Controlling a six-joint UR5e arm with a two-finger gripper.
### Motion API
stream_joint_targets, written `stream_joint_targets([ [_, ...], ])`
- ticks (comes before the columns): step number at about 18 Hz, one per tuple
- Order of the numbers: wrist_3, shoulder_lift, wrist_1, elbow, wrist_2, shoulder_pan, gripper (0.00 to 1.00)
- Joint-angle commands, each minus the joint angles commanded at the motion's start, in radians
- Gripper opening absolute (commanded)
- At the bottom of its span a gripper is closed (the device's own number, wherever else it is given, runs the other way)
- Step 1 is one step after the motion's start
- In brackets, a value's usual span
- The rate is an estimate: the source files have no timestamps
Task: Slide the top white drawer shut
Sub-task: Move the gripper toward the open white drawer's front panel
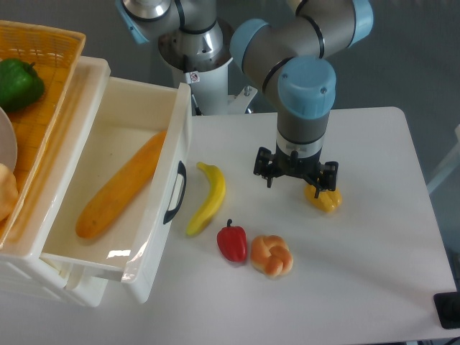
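The top white drawer (159,241) stands pulled far out at the left, its front panel with the black curved handle (176,192) facing the table's middle. A long orange vegetable (121,185) lies inside it. My gripper (295,175) hangs over the table to the right of the drawer, well apart from the handle. Its two black fingers (265,168) are spread wide and nothing is between them. The right finger is just above a yellow pepper (325,199).
A banana (208,198) lies on the table right beside the drawer front, with a red pepper (231,243) and a bread roll (271,256) below it. An orange basket (39,86) holding a green pepper (18,83) sits on top of the cabinet. A black object (448,310) is at the table's lower right corner.
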Motion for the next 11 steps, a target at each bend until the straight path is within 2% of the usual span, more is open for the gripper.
stream_joint_targets([
  [4,-0.072,-0.037,0.014,0.012,-0.018,-0.026,1.00],
  [7,-0.141,-0.048,0.014,0.011,-0.101,-0.029,1.00],
  [11,-0.174,-0.052,0.014,0.003,-0.101,-0.037,1.00],
])
